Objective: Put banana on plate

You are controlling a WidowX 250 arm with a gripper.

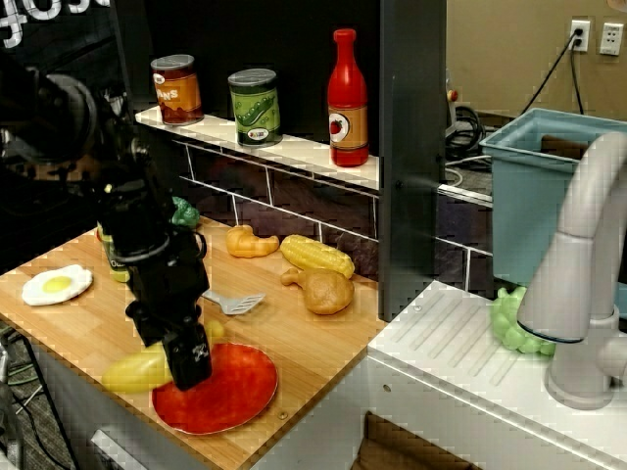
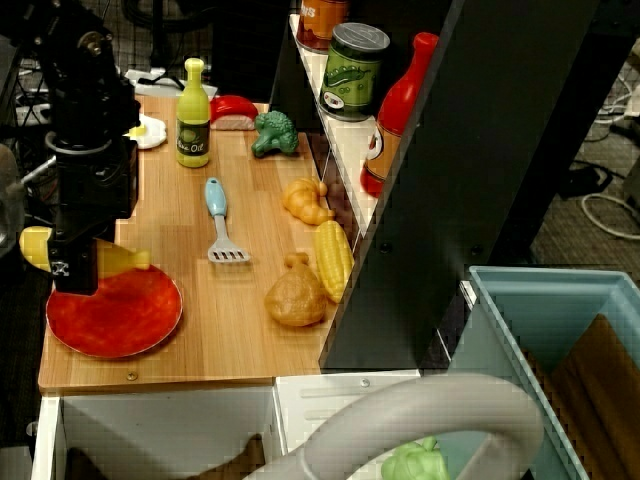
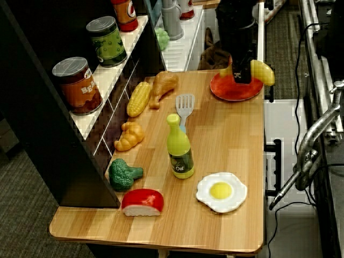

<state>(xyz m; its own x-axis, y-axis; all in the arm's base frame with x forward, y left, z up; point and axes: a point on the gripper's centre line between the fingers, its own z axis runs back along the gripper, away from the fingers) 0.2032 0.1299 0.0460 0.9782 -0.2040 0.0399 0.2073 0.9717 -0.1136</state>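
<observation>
The yellow banana (image 1: 135, 371) lies crosswise in my gripper (image 1: 188, 368), which is shut on its middle. Its ends stick out on both sides of the black fingers. It is held low over the outer rim of the red-orange plate (image 1: 235, 394), near the counter's front corner. From above, the banana (image 2: 34, 246) hangs partly past the plate (image 2: 125, 318) and the counter edge, with the gripper (image 2: 75, 275) at the plate's rim. In the opposite view the banana (image 3: 263, 72) shows beside the gripper (image 3: 241, 75) over the plate (image 3: 228, 92). Whether the banana touches the plate is hidden.
A spatula (image 2: 220, 225), chicken drumstick (image 2: 295, 295), corn cob (image 2: 333, 258) and croissant (image 2: 305, 200) lie behind the plate. An oil bottle (image 2: 192, 128), fried egg (image 3: 221, 191), broccoli (image 2: 273, 132) sit farther off. Cans (image 1: 255, 106) and a ketchup bottle (image 1: 347, 98) stand on the shelf. A faucet (image 1: 578, 284) is at right.
</observation>
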